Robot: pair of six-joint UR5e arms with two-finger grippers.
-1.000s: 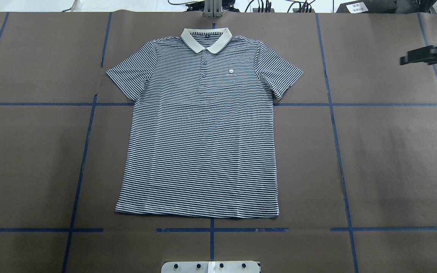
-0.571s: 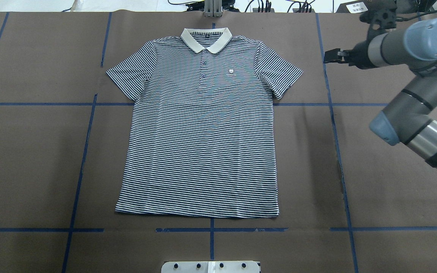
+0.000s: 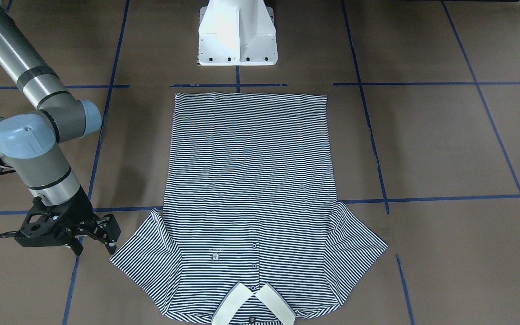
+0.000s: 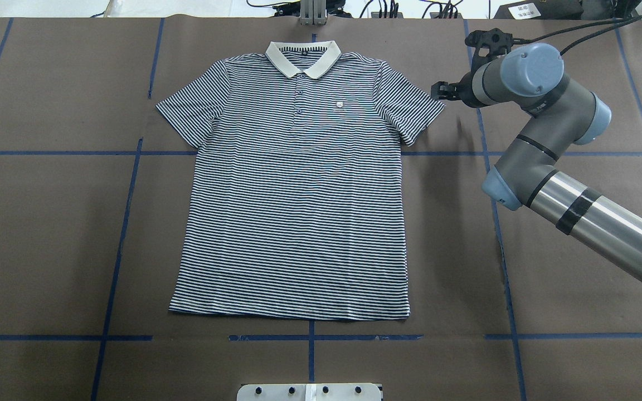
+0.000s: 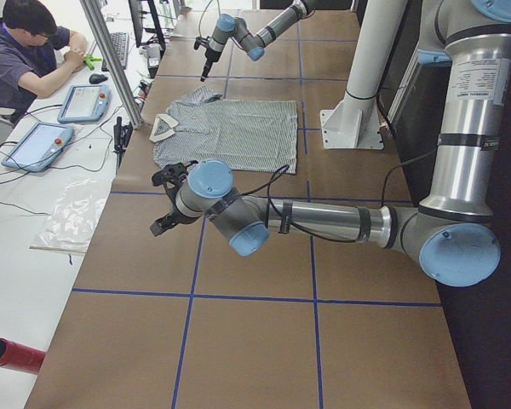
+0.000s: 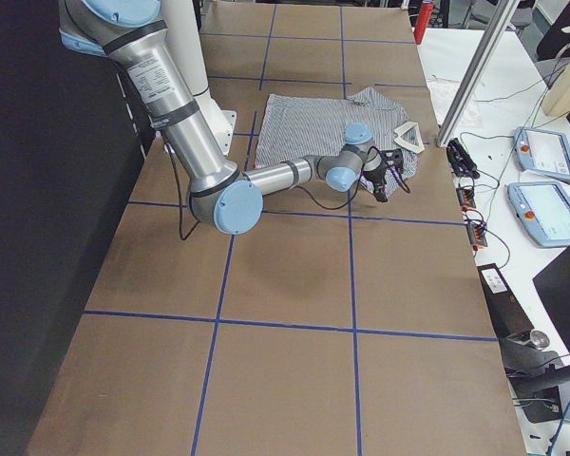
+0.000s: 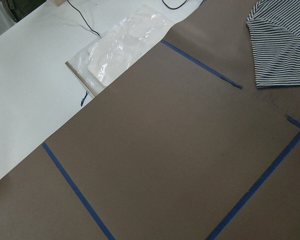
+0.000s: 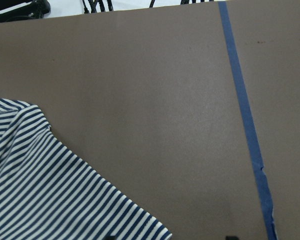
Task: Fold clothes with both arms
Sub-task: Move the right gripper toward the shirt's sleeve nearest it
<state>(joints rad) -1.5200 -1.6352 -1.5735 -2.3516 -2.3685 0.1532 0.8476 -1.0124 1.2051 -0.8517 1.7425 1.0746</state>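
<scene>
The striped polo shirt [image 4: 298, 195] lies flat and face up on the brown table, its white collar [image 4: 303, 58] at the far edge. My right gripper [image 4: 439, 92] hangs just off the tip of the sleeve [image 4: 416, 111] on the overhead view's right. It stands open [image 3: 109, 237] and holds nothing. The right wrist view shows that sleeve [image 8: 50, 190] at lower left, with bare table beside it. My left gripper [image 5: 163, 200] shows only in the exterior left view, over bare table past the other sleeve, and I cannot tell whether it is open. The left wrist view catches that sleeve [image 7: 282, 45].
Blue tape lines [image 4: 494, 223] cross the table. The white pedestal base [image 3: 237, 34] stands behind the shirt's hem. A clear plastic bag [image 7: 122, 45] lies on the white bench beyond the far edge. A person [image 5: 25, 51] sits there with teach pendants [image 5: 34, 145].
The right arm has swung in from the overhead view's right edge, carrying its gripper left to the sleeve tip. The shirt has not moved.
</scene>
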